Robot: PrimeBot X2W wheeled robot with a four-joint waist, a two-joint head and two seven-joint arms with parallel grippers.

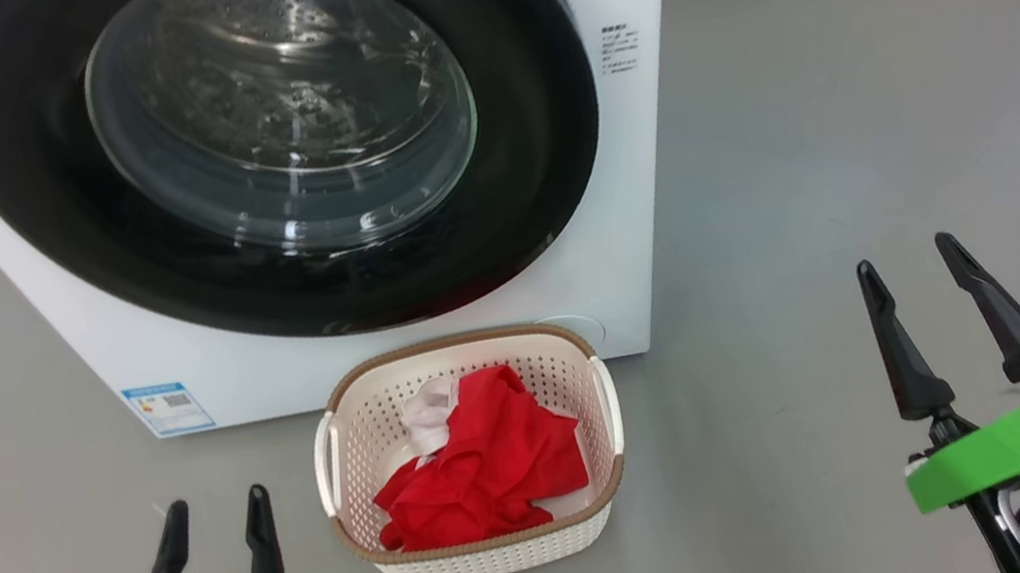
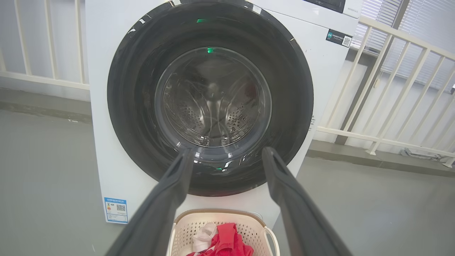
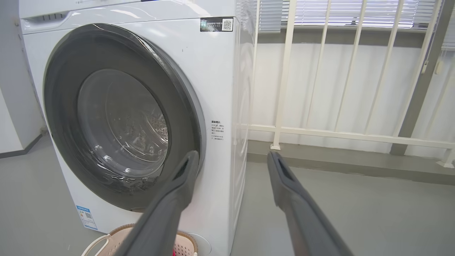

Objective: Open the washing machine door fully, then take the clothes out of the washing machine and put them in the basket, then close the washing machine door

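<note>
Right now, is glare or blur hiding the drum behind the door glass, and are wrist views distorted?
Head view: white reflections streak the washing machine door; clothes in the basket sharp. Left wrist view: drum holes readable, green glint on the glass, left end effector soft-edged. Right wrist view: door washed grey, railing bars fan outward.

Grey floor point(image 1: 850, 124), cream railing point(image 3: 341, 135), slatted blinds point(image 3: 355, 14) behind.

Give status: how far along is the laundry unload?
Done: the clothes lie in the basket, and the washing machine door looks shut on the washing machine; the drum behind the glass looks empty. In hand: nothing; the left gripper and right gripper are open and empty, clear of the machine. Left: nothing visible; the job looks complete.
</note>
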